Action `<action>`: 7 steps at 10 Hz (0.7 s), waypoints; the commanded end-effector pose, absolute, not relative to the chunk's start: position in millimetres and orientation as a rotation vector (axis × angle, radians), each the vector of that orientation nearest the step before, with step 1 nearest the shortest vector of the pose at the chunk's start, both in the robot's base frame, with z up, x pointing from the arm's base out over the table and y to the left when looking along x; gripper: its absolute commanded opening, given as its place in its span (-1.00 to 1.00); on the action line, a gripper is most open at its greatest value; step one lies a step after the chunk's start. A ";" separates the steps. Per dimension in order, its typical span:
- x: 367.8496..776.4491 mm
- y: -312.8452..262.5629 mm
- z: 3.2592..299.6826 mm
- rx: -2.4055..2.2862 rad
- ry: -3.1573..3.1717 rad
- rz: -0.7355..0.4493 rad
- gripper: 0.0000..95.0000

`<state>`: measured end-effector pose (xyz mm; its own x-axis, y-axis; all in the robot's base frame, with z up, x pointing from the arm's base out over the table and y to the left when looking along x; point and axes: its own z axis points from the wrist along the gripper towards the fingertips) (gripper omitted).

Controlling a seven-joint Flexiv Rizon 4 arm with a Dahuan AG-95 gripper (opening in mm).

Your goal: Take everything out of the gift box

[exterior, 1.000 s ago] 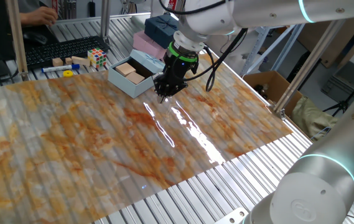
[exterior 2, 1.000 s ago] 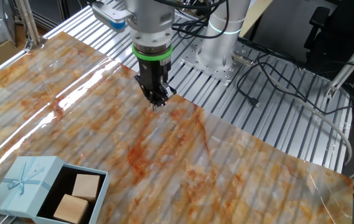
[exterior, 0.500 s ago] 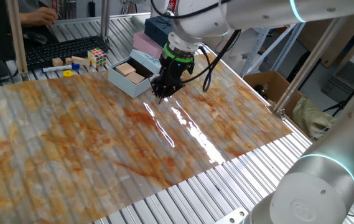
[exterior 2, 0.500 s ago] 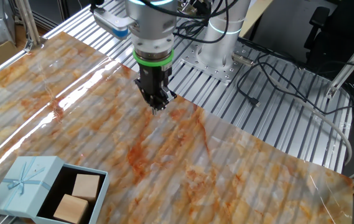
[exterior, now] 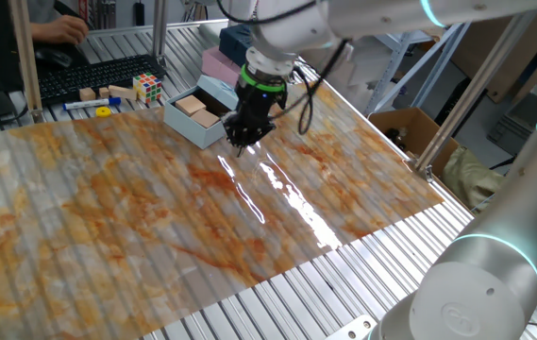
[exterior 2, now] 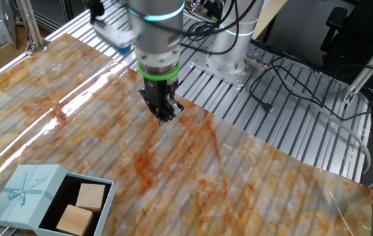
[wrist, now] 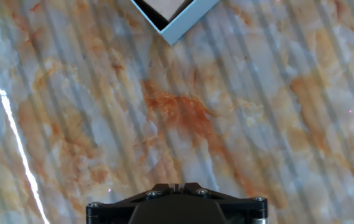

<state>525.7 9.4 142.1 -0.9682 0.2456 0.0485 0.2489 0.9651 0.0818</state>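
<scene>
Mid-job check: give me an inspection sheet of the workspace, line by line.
Surface: marbled orange-grey mat over a slatted metal table.
Job's things: gift box open, two wooden blocks inside.
Clutter: pink box, navy box, Rubik's cube, small wooden cubes.
Pincer: pincer above the mat beside the gift box, holding nothing; jaw closed.
Cables: black cables across the slats.
Surroundings: cardboard box, keyboard.
</scene>
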 end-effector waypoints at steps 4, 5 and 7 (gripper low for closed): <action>557.0 6.4 133.7 -0.361 -3.052 -0.131 -1.00; 563.4 5.6 130.7 -0.353 -3.053 -0.112 -1.00; 573.4 3.6 127.2 -0.342 -3.058 -0.099 -1.00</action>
